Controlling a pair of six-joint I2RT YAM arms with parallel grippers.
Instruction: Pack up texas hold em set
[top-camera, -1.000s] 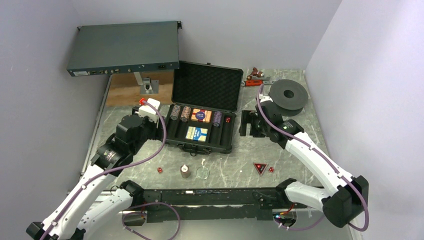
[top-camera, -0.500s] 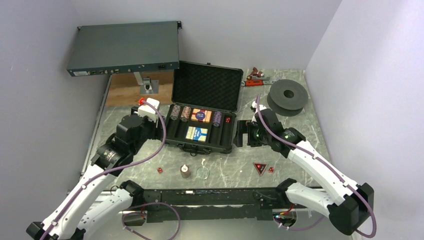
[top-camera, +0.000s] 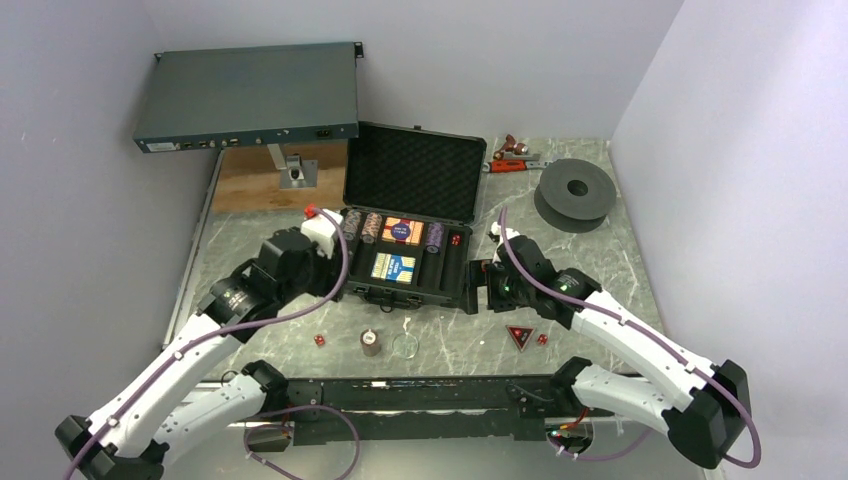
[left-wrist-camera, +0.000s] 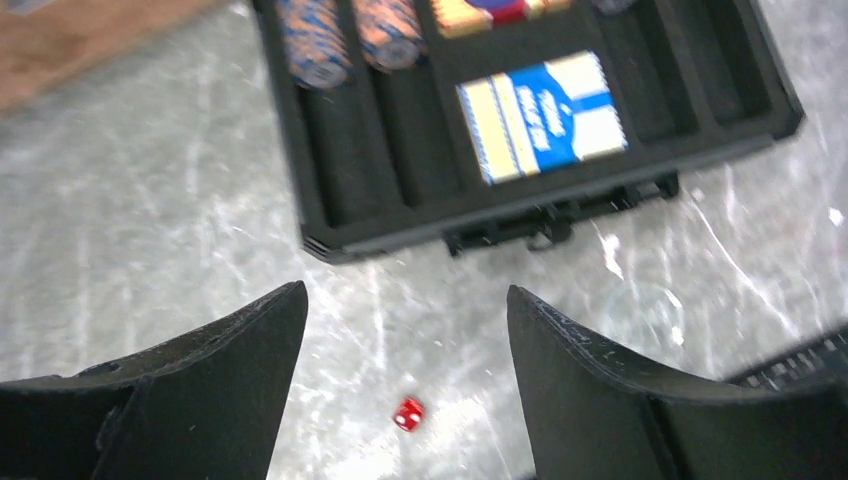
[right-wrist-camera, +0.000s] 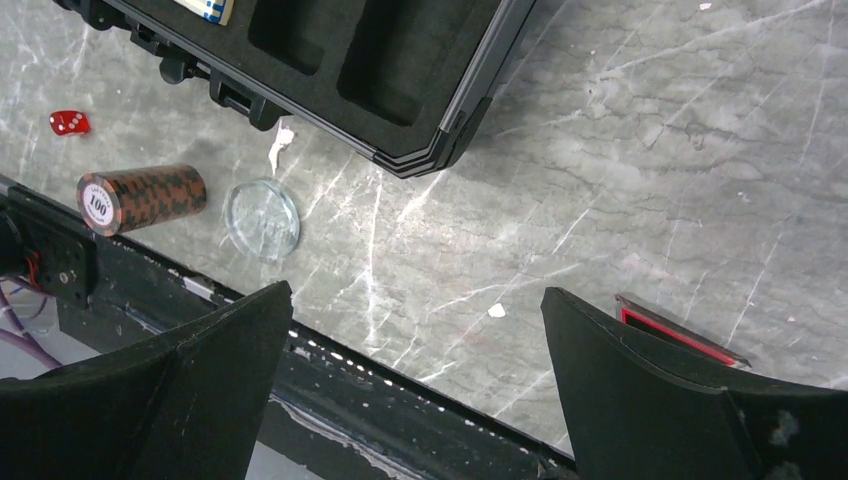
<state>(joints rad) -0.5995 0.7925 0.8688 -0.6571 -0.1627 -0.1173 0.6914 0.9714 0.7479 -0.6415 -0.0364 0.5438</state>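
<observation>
The case (top-camera: 400, 292) sits open mid-tabletop, holding two decks (top-camera: 397, 266) and some chips (top-camera: 351, 228). A chip stack (top-camera: 371, 343), red die (top-camera: 320, 341) and triangular marker (top-camera: 519, 336) lie loose nearer us. The left end effector (left-wrist-camera: 405, 296) and right end effector (right-wrist-camera: 415, 295) gape wide, holding nothing.

At the top of the frame we see a corner of the black case (right-wrist-camera: 330, 60), 2 of its foam slots showing. At upper left a red die (right-wrist-camera: 68, 122) lies on the marble table (right-wrist-camera: 650, 150); below it a chip stack (right-wrist-camera: 140, 198) marked 100 stands upright, a clear disc (right-wrist-camera: 262, 218) just beside it. The right gripper (right-wrist-camera: 415, 300) frames the bottom, its fingers wide apart. A red-edged black marker (right-wrist-camera: 680, 330) peeks out by the finger at lower right.
</observation>
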